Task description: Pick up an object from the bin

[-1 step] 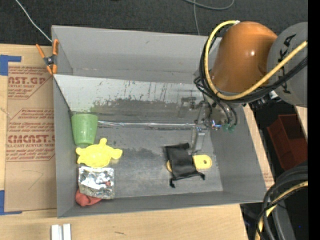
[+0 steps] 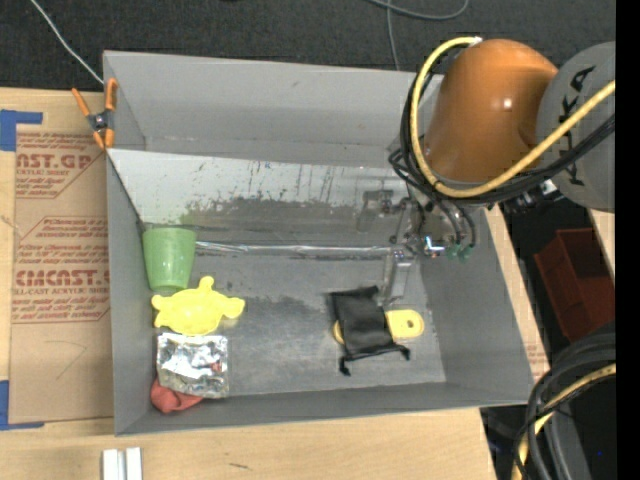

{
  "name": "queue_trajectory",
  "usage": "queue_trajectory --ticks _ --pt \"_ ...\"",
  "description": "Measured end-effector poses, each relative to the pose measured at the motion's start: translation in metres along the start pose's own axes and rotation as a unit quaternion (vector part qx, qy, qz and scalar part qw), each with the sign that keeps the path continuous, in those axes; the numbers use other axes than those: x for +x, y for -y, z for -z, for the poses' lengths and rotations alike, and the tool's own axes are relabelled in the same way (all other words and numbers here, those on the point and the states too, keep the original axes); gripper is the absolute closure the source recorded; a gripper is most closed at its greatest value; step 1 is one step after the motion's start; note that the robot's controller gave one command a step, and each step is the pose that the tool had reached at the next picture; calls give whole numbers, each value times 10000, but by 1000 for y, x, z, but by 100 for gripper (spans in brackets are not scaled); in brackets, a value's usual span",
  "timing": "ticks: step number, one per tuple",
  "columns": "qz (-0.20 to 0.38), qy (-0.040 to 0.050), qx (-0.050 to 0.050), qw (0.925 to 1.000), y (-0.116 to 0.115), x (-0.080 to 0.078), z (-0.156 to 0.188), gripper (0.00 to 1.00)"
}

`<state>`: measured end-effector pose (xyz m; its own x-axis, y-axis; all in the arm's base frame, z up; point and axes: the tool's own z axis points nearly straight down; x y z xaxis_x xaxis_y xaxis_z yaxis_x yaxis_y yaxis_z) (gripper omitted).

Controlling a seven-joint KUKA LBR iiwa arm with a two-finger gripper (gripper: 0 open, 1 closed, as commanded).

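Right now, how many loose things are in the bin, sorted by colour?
Green: 1, cup
Yellow: 2, flat toy and small piece
Silver: 1, foil packet
Red: 1, lump
Black: 1, pouch
Total: 6

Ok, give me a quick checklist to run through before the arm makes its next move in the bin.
1. Gripper inside the bin, away from its walls: ok.
2. A target close by: black pouch lies right by its tip: ok.
3. Pouch lying alone: not ok, a small yellow piece seems to touch it.
4. Gripper's height above the pouch: cannot tell.
5. Green cup, yellow toy and foil packet out of the way at the left wall: ok.
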<state>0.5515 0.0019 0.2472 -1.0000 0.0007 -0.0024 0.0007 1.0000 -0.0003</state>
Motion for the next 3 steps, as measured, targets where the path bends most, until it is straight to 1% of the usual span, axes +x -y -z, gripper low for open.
queue_trajectory --ticks 1,2,3 --pt "402 -15 0 9992 24 44 -86 0" --pt "1073 4 -3 9942 26 35 -114 100" --pt "1073 4 -4 9942 26 35 -114 0"
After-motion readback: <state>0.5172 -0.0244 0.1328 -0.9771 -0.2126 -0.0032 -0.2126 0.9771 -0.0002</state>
